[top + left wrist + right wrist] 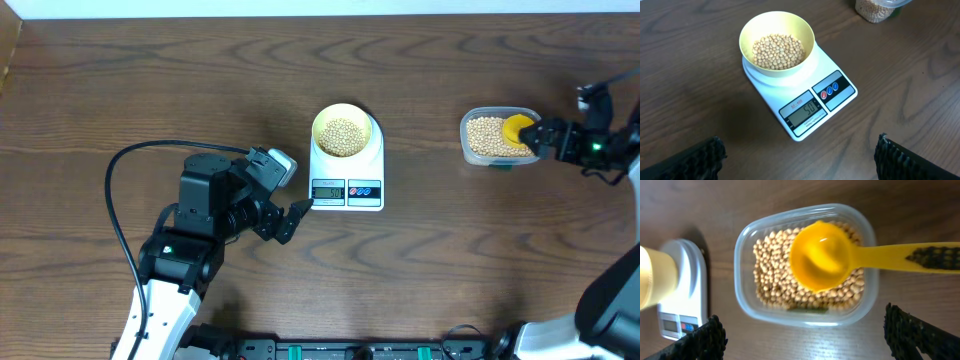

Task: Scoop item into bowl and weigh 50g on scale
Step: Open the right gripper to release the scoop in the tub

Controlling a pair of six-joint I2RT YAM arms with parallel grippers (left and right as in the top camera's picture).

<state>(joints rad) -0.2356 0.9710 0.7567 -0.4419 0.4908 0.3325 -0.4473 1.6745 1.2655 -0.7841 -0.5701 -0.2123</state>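
The pale-yellow bowl [321, 118] [776, 14] stands on the white scale [347, 170] [837, 70] and holds tan beans [343, 135] [778, 50]. The scale's display [805, 110] reads 50. My left gripper [293, 217] [800, 160] is open and empty, just in front of the scale's left corner. More beans [770, 275] fill a clear container [467, 138] [805, 320] at the right. A bright yellow scoop [517, 129] [820, 255] rests empty on those beans, its handle pointing right. My right gripper [540, 138] [802, 337] is open, above the container's right edge, not holding the scoop.
The scale [687, 280] and bowl [655, 275] show at the left edge of the right wrist view. A black cable [115, 200] loops left of the left arm. Bare wooden table lies between the scale and the container.
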